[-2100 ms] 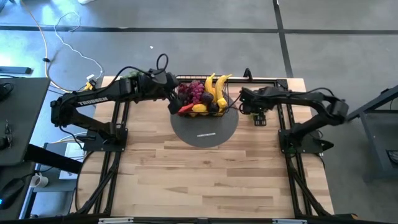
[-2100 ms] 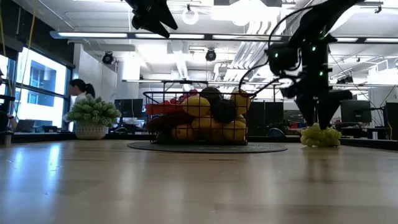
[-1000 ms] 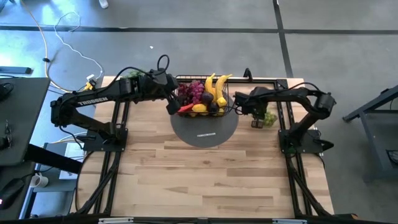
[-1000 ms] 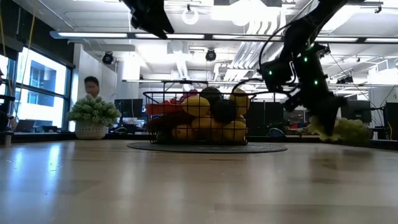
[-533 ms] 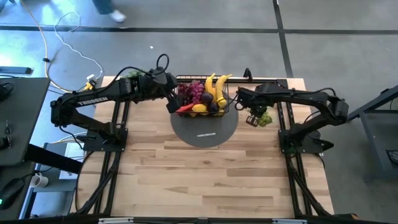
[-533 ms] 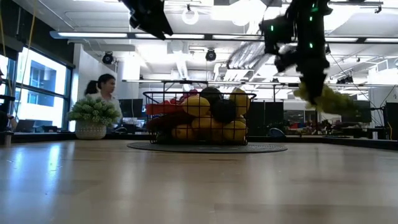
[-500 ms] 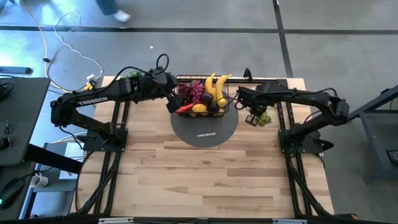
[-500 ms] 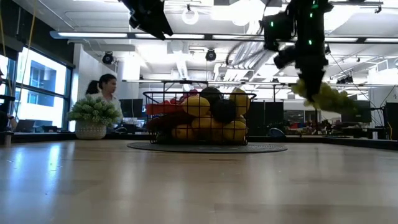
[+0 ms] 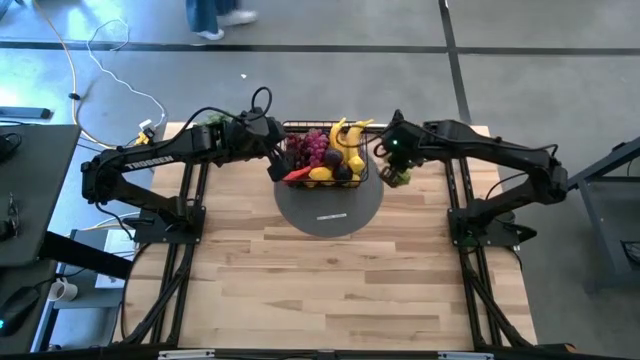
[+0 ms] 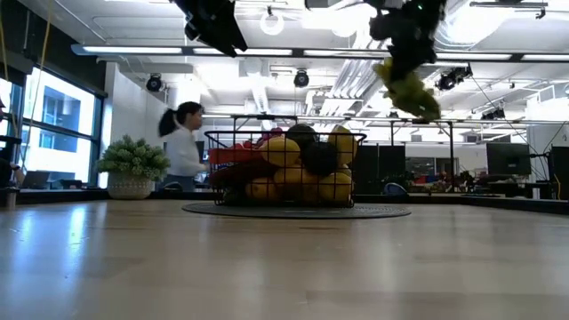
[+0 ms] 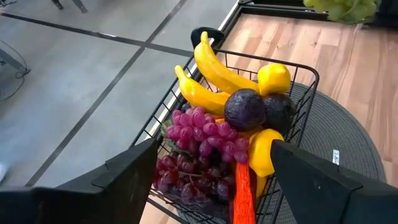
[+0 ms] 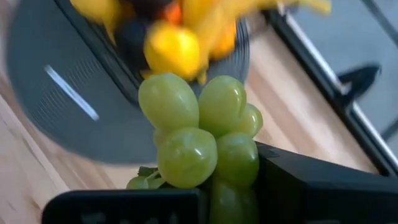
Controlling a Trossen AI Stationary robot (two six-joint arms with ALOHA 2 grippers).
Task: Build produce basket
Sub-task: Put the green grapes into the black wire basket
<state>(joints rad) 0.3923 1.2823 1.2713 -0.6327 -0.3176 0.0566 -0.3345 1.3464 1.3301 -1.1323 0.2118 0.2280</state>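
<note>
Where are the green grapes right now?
The green grapes hang in the right claw, lifted off the table just right of the basket.

In the low view we see the right gripper [image 10: 404, 36] cut off by the top edge, so only its lower part and the hanging green grapes [image 10: 409, 89] show. The left gripper [image 10: 213, 22] is likewise cut off there, and we cannot tell from that view how its fingers stand. In the right wrist view the basket [image 12: 134, 81] and the fruit in it are blurred; we make out a lemon [image 12: 171, 50] but cannot name the rest. In the left wrist view the red chilli [image 11: 240, 196] runs off the bottom edge. From above, the right fingers are hidden under the arm.
</note>
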